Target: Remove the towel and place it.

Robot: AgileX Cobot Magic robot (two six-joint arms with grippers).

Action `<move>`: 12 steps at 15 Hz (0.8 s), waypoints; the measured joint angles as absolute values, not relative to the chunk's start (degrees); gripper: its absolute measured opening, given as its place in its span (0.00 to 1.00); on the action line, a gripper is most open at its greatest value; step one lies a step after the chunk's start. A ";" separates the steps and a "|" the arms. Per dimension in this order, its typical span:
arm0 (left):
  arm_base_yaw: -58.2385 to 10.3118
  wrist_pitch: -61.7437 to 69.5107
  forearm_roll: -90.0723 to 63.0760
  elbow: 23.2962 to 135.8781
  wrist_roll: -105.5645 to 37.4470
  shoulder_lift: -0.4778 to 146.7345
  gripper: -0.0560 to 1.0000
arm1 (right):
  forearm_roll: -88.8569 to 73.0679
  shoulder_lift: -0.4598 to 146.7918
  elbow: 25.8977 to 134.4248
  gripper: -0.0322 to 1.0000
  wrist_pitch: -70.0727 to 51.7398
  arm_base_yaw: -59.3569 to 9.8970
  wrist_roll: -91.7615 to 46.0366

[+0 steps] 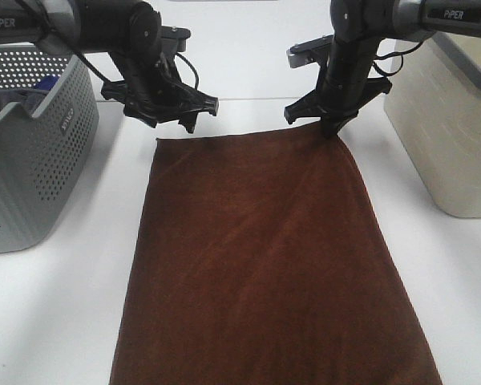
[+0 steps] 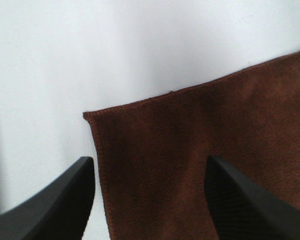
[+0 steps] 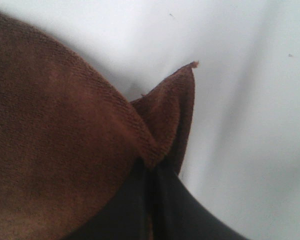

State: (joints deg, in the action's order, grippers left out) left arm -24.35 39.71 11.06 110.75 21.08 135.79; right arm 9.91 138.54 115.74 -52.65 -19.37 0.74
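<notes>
The dark brown towel (image 1: 264, 257) lies flat; right gripper (image 1: 333, 128) pinches its far corner; left gripper (image 1: 170, 119) hovers, jaws apart.

Lettering on the arms and a basket

"PiPER" stands in pale letters on the dark upper link of the left arm (image 1: 3, 22), and the same word appears on the right arm (image 1: 451, 14), both in the high view. A small mark on the wall of the grey basket (image 1: 65, 123) is too small to read.
</notes>
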 joint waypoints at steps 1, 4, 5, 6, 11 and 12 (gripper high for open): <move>-23.66 41.14 10.60 112.64 21.54 137.57 0.63 | 9.91 138.48 115.74 0.03 -52.65 -19.37 0.74; -21.03 42.46 7.91 116.08 21.72 141.00 0.60 | 9.91 138.48 115.74 0.03 -52.65 -19.37 0.74; -20.74 42.40 7.39 116.60 21.26 141.64 0.59 | 9.91 138.48 115.74 0.03 -52.65 -19.37 0.74; -20.57 42.23 6.47 117.06 20.45 142.44 0.59 | 9.91 138.48 115.74 0.03 -52.60 -19.37 0.74; -20.57 41.37 5.79 117.40 19.65 145.07 0.51 | 9.91 138.48 115.74 0.03 -52.37 -19.37 0.74; -20.57 41.31 5.73 117.91 19.65 145.36 0.46 | 9.91 138.48 115.74 0.03 -52.37 -19.37 0.74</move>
